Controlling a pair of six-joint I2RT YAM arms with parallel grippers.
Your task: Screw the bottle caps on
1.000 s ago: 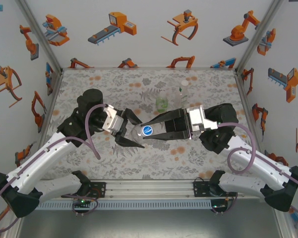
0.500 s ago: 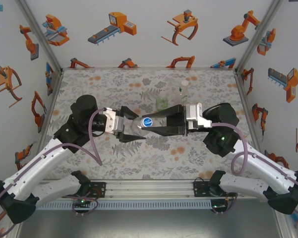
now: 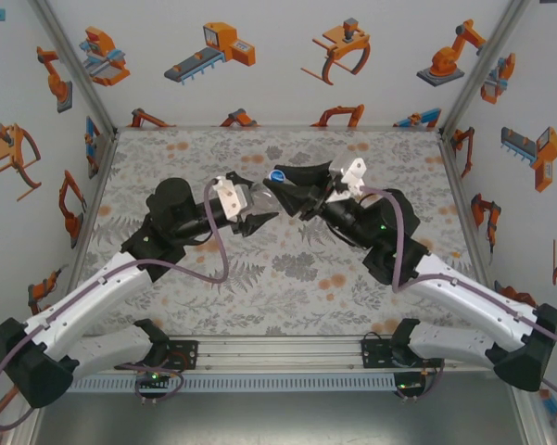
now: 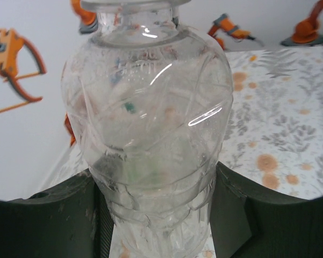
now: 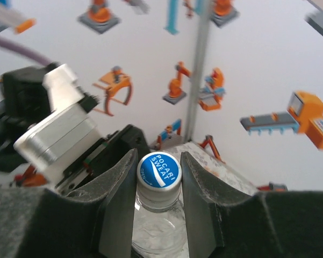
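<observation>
We see the right gripper (image 5: 158, 157) with its two dark padded fingers (image 5: 118, 188) closed in against both sides of a blue round plastic screw cap (image 5: 159, 172) lettered "POCARI SWEAT". The cap sits on the neck of a clear colourless plastic bottle (image 5: 159, 228). Behind, at left, we see the left gripper (image 5: 118, 144), silver block and black fingers. A purple cable (image 5: 16, 45) crosses the top left. Beyond is a white wall (image 5: 258, 64) with orange robot pictures and a grey metal post (image 5: 198, 70).
</observation>
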